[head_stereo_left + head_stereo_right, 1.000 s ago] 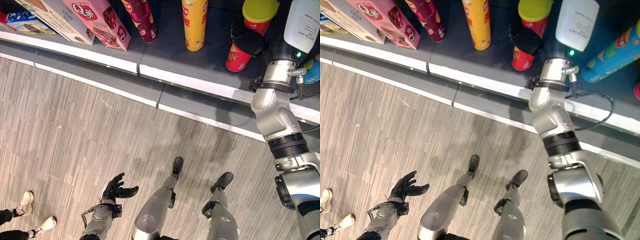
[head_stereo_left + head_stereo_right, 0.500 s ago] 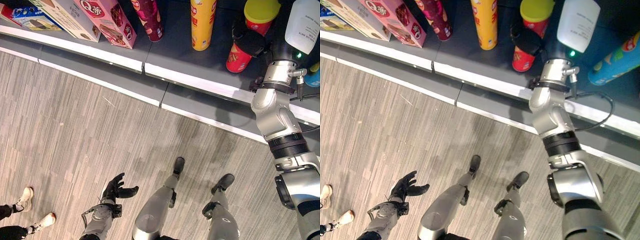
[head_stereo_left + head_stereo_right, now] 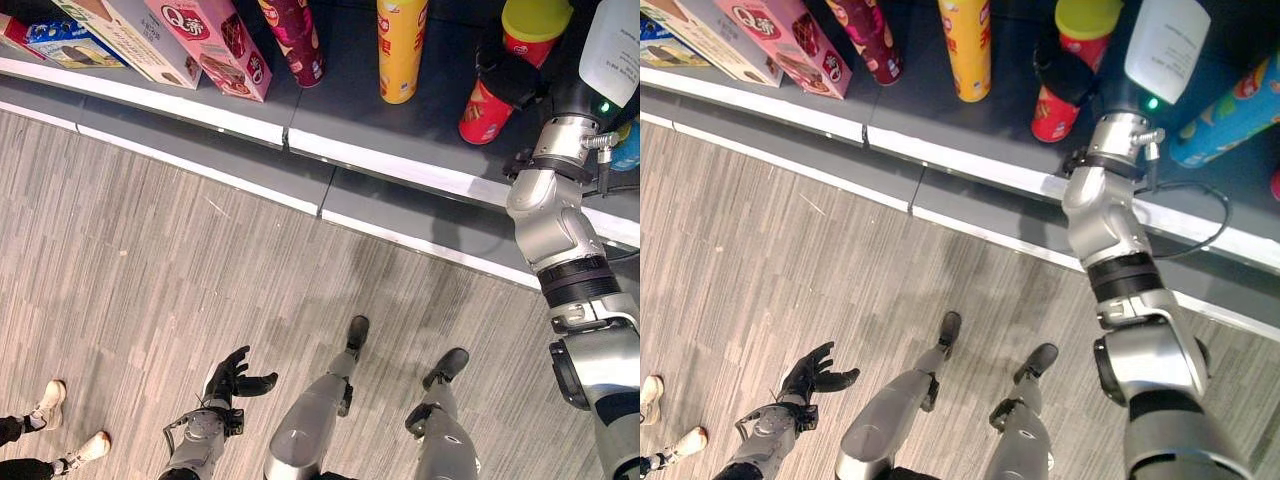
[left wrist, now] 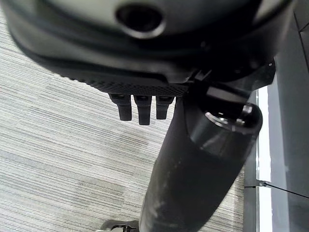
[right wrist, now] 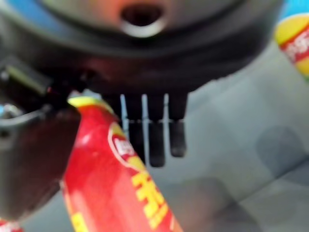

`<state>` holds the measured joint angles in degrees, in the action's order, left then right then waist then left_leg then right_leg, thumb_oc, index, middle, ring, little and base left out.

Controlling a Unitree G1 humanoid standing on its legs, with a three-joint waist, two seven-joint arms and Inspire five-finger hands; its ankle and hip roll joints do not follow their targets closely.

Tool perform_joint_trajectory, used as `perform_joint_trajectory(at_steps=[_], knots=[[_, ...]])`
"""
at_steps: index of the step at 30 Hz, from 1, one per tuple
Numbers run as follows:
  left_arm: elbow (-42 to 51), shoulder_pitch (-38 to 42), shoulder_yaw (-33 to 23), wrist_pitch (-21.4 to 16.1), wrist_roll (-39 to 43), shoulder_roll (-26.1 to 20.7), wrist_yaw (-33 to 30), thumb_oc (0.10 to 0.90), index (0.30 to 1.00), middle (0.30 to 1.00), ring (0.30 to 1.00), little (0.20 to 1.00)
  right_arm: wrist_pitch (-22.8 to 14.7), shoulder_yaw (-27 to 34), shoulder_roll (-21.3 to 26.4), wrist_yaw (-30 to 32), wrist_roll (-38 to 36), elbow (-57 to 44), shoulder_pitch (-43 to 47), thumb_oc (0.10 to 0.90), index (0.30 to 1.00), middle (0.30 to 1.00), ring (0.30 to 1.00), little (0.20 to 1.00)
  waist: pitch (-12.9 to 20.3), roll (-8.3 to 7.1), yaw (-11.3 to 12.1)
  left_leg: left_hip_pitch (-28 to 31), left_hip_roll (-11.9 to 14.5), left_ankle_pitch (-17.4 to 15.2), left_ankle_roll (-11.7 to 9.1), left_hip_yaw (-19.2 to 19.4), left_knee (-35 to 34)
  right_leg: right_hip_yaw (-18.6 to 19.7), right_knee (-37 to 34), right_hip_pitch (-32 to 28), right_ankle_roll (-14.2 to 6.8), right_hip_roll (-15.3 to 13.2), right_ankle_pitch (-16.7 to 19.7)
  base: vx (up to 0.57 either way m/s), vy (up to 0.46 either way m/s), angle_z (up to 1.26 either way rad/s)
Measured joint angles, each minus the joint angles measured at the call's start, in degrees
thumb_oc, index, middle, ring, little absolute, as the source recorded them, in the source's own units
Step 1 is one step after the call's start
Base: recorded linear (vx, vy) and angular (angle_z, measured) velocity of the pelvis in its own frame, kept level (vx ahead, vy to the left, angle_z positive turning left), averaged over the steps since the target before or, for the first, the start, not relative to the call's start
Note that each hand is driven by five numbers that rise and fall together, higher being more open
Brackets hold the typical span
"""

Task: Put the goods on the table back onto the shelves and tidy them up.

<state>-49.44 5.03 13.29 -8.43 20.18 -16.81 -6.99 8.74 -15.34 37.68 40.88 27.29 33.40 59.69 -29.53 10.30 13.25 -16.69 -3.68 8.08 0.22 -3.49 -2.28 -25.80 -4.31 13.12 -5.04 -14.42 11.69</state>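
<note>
The right hand [image 3: 510,80] gripped the red can [image 3: 487,108], tilted on the shelf [image 3: 400,165] beside the yellow can [image 3: 401,50]; release remained. The left hand [image 3: 232,378] hung slack-fingered, holding nothing.

A shop: snack tubes [image 3: 402,45] and boxes [image 3: 205,40] line a shelf [image 3: 300,140].

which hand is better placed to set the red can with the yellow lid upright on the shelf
The right hand. It is up at the shelf with its fingers around the tilted red can. The left hand hangs low over the floor, open and holding nothing, far from the shelf.
</note>
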Motion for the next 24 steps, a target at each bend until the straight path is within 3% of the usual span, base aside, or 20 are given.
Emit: perform_joint_trajectory(at_steps=[11, 14, 15, 16, 17, 18, 24], knots=[[0.0, 0.0, 0.0, 0.0, 0.1, 0.0, 0.0, 0.8, 0.9, 0.9, 0.9, 0.9, 0.0, 0.0, 0.0, 0.7, -0.7, 0.0, 0.3, 0.4, 0.3, 0.3, 0.3, 0.3, 0.4, 0.51, 0.0, -0.6, 0.0, 0.0, 0.0, -0.1, 0.2, -0.1, 0.0, 0.4, 0.0, 0.0, 0.0, 0.0, 0.0, 0.0], [0.0, 0.1, 0.1, 0.0, 0.1, 0.0, 0.0, 0.8, 0.9, 0.9, 0.9, 0.9, 0.0, 0.0, 0.0, 0.7, -0.7, 0.0, 0.3, 0.45, 0.375, 0.375, 0.375, 0.375, 0.4, 0.52, 0.0, -0.6, 0.0, 0.0, 0.0, -0.1, 0.2, -0.1, 0.0, 0.4, 0.0, 0.0, 0.0, 0.0, 0.0, 0.0], [0.0, 0.1, 0.1, 0.0, 0.1, 0.0, 0.0, 0.8, 0.9, 0.9, 0.9, 0.9, 0.0, 0.0, 0.0, 0.7, -0.7, 0.0, 0.3, 0.54, 0.509, 0.509, 0.509, 0.509, 0.4, 0.52, 0.0, -0.6, 0.0, 0.0, 0.0, -0.1, 0.2, -0.1, 0.0, 0.4, 0.0, 0.0, 0.0, 0.0, 0.0, 0.0], [0.0, 0.1, 0.1, 0.0, 0.1, 0.0, 0.0, 0.8, 0.9, 0.9, 0.9, 0.9, 0.0, 0.0, 0.0, 0.7, -0.7, 0.0, 0.3, 0.687, 0.731, 0.731, 0.731, 0.731, 0.4, 0.52, -0.1, -0.6, 0.0, 0.0, 0.0, -0.1, 0.2, -0.1, 0.0, 0.4, 0.0, 0.0, 0.0, 0.0, 0.0, 0.0], [-0.1, 0.2, 0.1, 0.0, 0.1, 0.0, 0.0, 0.8, 0.9, 0.9, 0.9, 0.9, 0.0, 0.0, 0.0, 0.7, -0.7, 0.0, 0.3, 0.722, 0.782, 0.782, 0.782, 0.782, 0.4, 0.52, -0.1, -0.6, 0.0, 0.0, 0.0, -0.1, 0.2, -0.1, 0.0, 0.4, 0.0, 0.0, 0.0, 0.0, 0.0, 0.0], [-0.1, 0.3, 0.1, 0.0, 0.1, 0.0, 0.0, 0.8, 0.9, 0.9, 0.9, 0.9, 0.0, 0.0, 0.0, 0.7, -0.7, 0.0, 0.3, 0.8, 0.9, 0.9, 0.9, 0.9, 0.4, 0.52, -0.1, -0.6, 0.0, 0.0, 0.0, -0.1, 0.2, -0.1, 0.0, 0.4, 0.0, 0.0, 0.0, 0.0, 0.0, 0.0], [-0.1, 1.0, 0.1, 0.0, 0.1, 0.0, -0.1, 0.8, 0.9, 0.9, 0.9, 0.9, 0.2, -0.5, 0.0, 0.6, -1.4, 0.0, 0.3, 0.8, 0.9, 0.9, 0.9, 0.9, 0.4, 0.51, -0.1, -0.6, 0.0, 0.0, 0.0, -0.1, 0.3, -0.1, 0.1, 0.4, 0.0, 0.0, 0.0, 0.0, 0.0, 0.0]])
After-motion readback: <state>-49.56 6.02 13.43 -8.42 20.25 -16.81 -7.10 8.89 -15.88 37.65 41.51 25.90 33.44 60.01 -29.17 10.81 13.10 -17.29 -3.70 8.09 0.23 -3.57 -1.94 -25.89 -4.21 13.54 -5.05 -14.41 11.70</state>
